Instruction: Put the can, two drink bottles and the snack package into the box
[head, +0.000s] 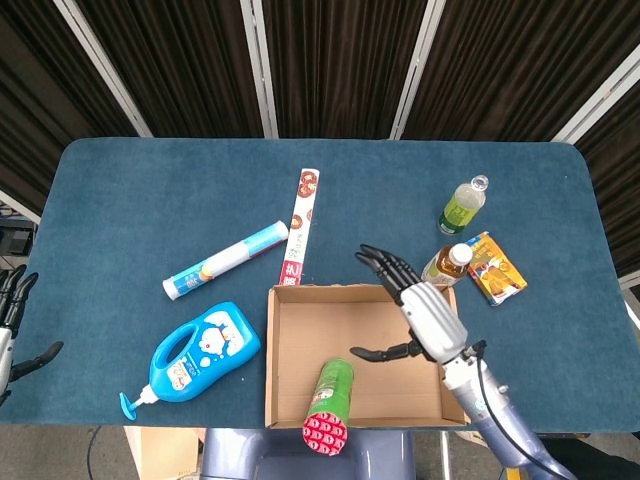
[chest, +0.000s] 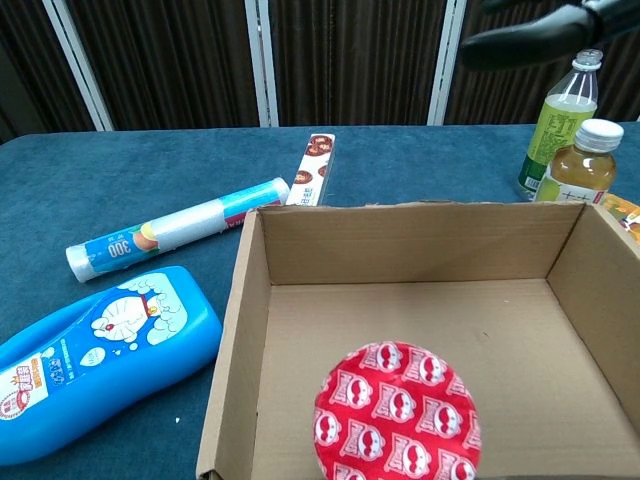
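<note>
The green can (head: 331, 403) with a red patterned end (chest: 397, 411) lies tipped inside the cardboard box (head: 288, 300), its end leaning over the near wall. My right hand (head: 415, 312) hovers above the box's right half, fingers spread and holding nothing; one dark finger (chest: 525, 34) crosses the top of the chest view. Two drink bottles stand behind the box's back right corner: a green-labelled one (head: 461, 206) (chest: 556, 115) and an amber one (head: 442, 264) (chest: 585, 164). The orange snack package (head: 495, 268) lies beside them. My left hand (head: 14, 325) is at the far left edge, off the table, fingers apart.
A blue Doraemon detergent bottle (head: 197, 355) (chest: 85, 352) lies left of the box. Beyond it are a roll of plastic bags (head: 226, 261) (chest: 176, 241) and a long narrow white carton (head: 301, 225) (chest: 314, 167). Dark curtains hang behind the blue table (head: 150, 190).
</note>
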